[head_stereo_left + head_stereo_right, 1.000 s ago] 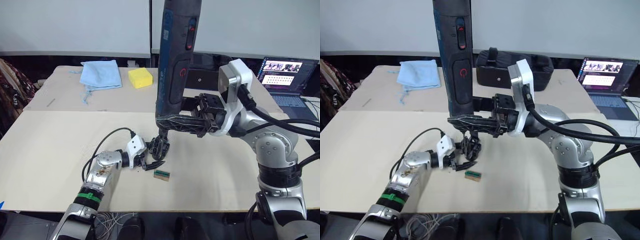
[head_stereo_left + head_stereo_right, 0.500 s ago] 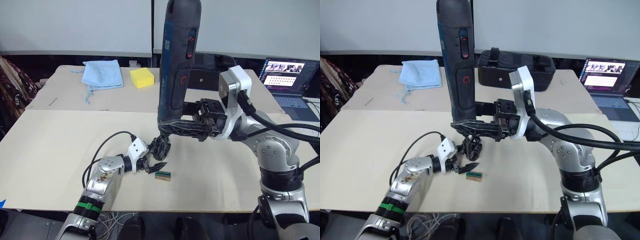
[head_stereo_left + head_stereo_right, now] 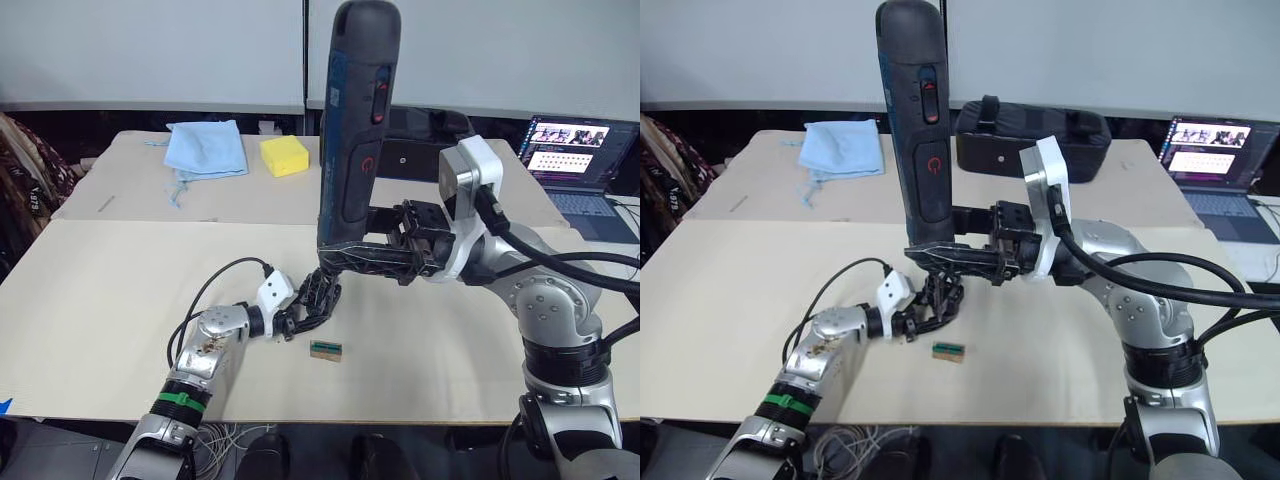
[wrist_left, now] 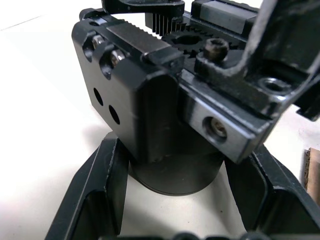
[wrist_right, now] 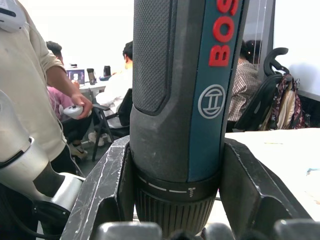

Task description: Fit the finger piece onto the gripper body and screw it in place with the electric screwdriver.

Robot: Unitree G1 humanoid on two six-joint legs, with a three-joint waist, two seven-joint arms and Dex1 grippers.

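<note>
Our right pincer is clamped low around the barrel of the electric screwdriver, holding it upright with its tip just over the gripper body; the tool looks long, rigid and top-heavy, so we judge that low hold near the collar keeps the bit steady, though the upper end could sway. Our left pincer sits spread on either side of the gripper body's round base on the counter, bracing a dense, stiff block with hard edges; the finger piece we cannot pick out separately.
</note>
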